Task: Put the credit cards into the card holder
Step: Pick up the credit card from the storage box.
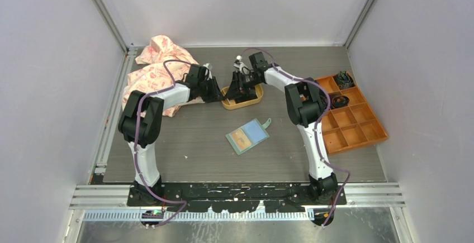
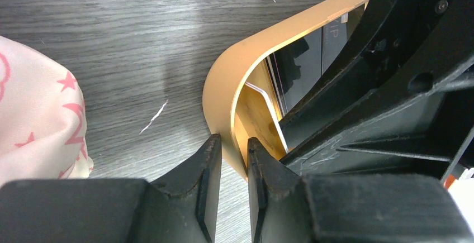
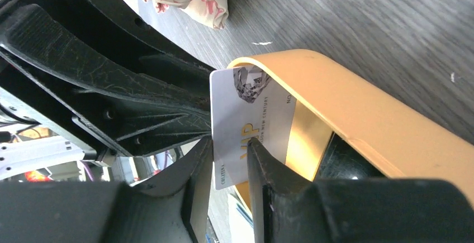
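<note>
The sage-green card holder (image 1: 247,136) lies open on the table, in front of both grippers. A yellow-orange oval tray (image 1: 243,105) holds the credit cards; dark ones (image 2: 304,58) stand on edge inside it. My left gripper (image 1: 219,94) (image 2: 233,142) is shut on the tray's (image 2: 223,81) left end wall, one finger on each side of it. My right gripper (image 1: 239,89) (image 3: 229,142) reaches into the tray (image 3: 358,114). A white credit card (image 3: 251,114) marked VIP stands upright with its corner between the right jaws, which are a finger-width apart. Whether they pinch it is unclear.
A pink star-patterned cloth (image 1: 156,70) (image 2: 33,114) lies bunched at the back left, close to the left arm. An orange compartment box (image 1: 349,114) with small dark items sits at the right. Grey walls close in the table on three sides.
</note>
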Tool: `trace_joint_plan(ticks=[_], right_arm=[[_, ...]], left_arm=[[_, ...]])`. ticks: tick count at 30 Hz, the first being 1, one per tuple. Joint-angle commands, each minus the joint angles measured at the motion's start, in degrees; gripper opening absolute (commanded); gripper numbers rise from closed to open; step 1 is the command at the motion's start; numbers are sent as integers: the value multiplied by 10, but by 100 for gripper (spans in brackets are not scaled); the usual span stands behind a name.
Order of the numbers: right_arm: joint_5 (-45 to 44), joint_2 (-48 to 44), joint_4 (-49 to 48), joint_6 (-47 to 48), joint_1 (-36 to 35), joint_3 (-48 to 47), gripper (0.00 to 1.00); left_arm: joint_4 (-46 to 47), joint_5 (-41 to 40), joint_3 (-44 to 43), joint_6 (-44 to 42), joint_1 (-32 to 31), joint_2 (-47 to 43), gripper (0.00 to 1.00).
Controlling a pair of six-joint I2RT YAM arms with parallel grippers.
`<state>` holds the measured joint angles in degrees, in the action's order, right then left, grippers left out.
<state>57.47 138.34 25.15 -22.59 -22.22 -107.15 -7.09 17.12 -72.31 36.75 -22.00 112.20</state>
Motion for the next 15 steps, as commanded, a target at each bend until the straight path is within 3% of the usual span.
trace_joint_plan(ticks=[1,7,15], right_arm=[[-54,-35,65,62,-6,-31,34],[-126,-60,88,91,-6,-27,30],[-115,-60,88,90,0,-23,26]], left_arm=[[14,10,-22,-11,-3,2,24],[15,12,-20,-11,-3,0,24],[17,14,-17,-12,-3,-6,24]])
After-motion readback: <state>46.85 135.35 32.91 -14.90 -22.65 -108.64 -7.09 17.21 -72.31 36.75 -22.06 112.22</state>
